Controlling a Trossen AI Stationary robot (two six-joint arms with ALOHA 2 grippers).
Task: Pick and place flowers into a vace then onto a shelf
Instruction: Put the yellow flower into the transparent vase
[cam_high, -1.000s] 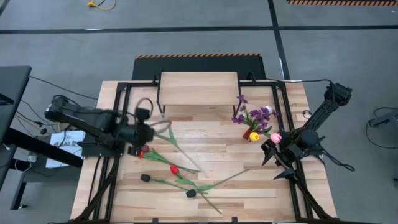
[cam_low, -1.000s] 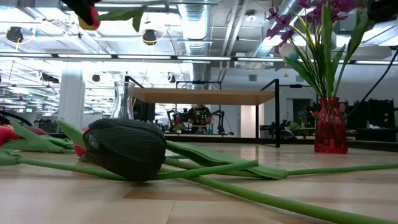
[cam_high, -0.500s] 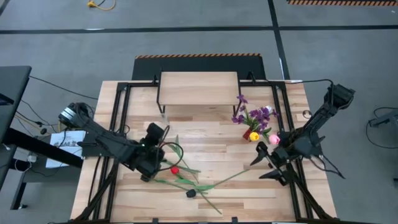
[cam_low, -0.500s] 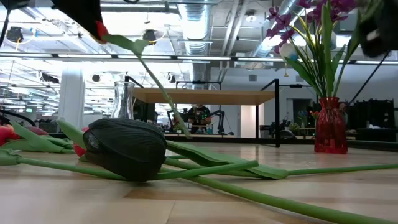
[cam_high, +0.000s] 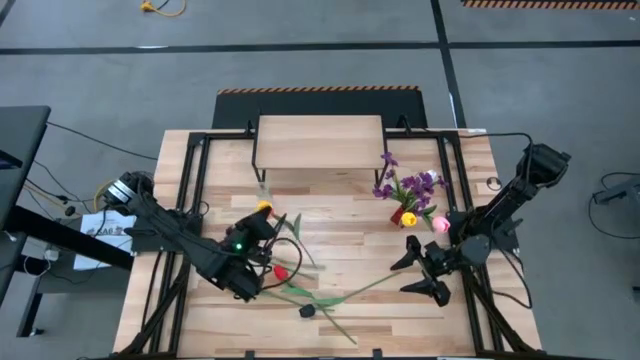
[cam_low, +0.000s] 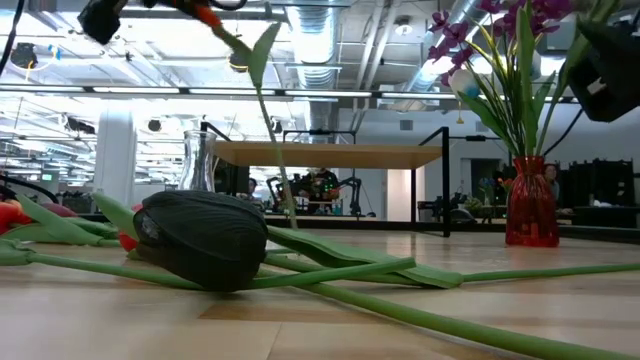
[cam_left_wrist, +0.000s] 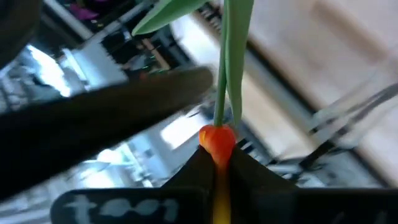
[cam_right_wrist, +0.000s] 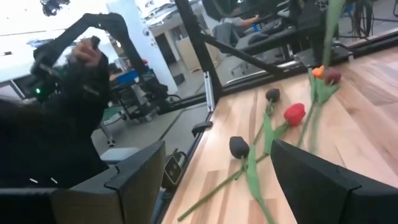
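Note:
My left gripper (cam_high: 262, 212) is shut on an orange-yellow flower (cam_left_wrist: 217, 140) above the table's near left part. Its green stem (cam_low: 268, 120) slants down from the gripper (cam_low: 150, 8) toward the table. My right gripper (cam_high: 408, 268) stands open at the near right, with nothing between its fingers (cam_right_wrist: 143, 168). A red vase (cam_high: 407, 216) with purple sprigs and a pink head stands behind it, also in the low view (cam_low: 530, 205). A red tulip (cam_high: 281, 271) and a black tulip (cam_high: 307, 311) lie flat on the table. The shelf (cam_high: 320, 140) stands at the far middle. My left gripper pinches the flower by its orange-yellow head (cam_left_wrist: 217, 142) between its two fingers. The stem (cam_left_wrist: 225, 68) runs on past the fingertips, in line with them. The head is lifted clear and the stem slopes down; whether its lower end touches the table I cannot tell.
A clear glass vase (cam_low: 198, 160) stands by the shelf's left front leg. In the low view the black tulip's head (cam_low: 200, 238) lies close by, with crossing stems and leaves (cam_low: 340, 270) behind it. Black frame rails (cam_high: 190, 190) run along both table sides.
My left gripper has gone a little toward the table's right and has rolled over, still shut on the flower. The flower's head has swung round with it and its stem now slopes down. My right gripper has sunk and gone toward the table's left, staying open.

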